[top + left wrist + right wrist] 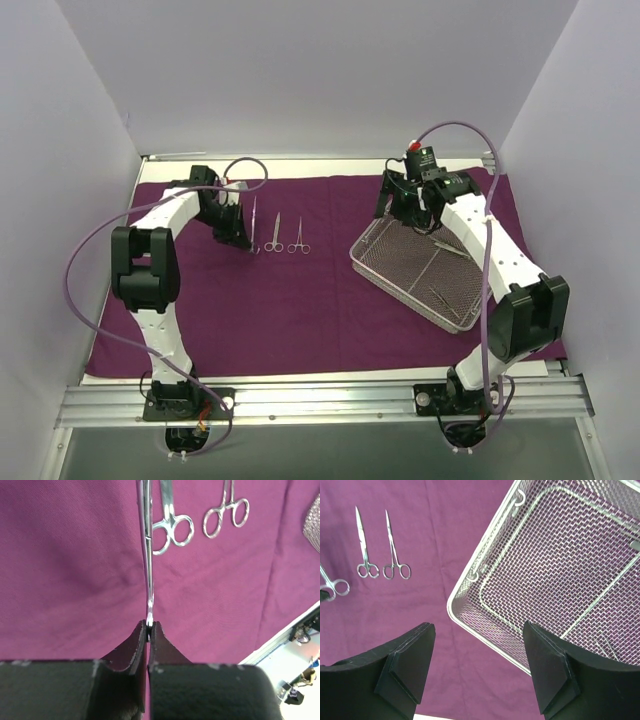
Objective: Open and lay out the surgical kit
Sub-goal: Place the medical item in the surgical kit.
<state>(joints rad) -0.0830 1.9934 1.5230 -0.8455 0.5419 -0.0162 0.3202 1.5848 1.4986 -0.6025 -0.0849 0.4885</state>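
Where the left jaws meet: pressed together with no gap showing, clamped on the ring end of the first instrument point(148, 570).
First instrument: well left of the tray point(400, 255). It is turned on edge, so the left wrist view sees only a thin line of steel running away from the jaws. Whether it touches the cloth point(300, 320) I cannot tell.
Second instrument point(274, 232): flat on the cloth, just on the tray side of the first and roughly parallel to it.
Third instrument point(298, 235): flat and parallel, one place nearer the tray, just beside the second but apart from it.
Right jaws: spread wide and holding nothing, hanging above the tray's far left corner. One pad point(405, 665) is over cloth outside the rim, the other point(550, 670) over the mesh.
Tray: set askew on the right half of the cloth, with slim pieces point(441, 296) lying in its near right part.
Open room: a broad strip of bare cloth runs between the third instrument and the tray. More bare cloth lies left of and nearer than the tray's left corner, down to the cloth's near edge.
Edges: the tray's right corner sits near the cloth's right edge, beneath the right arm point(500, 250). White walls point(60, 150) close the surface left of, right of and beyond the tray.
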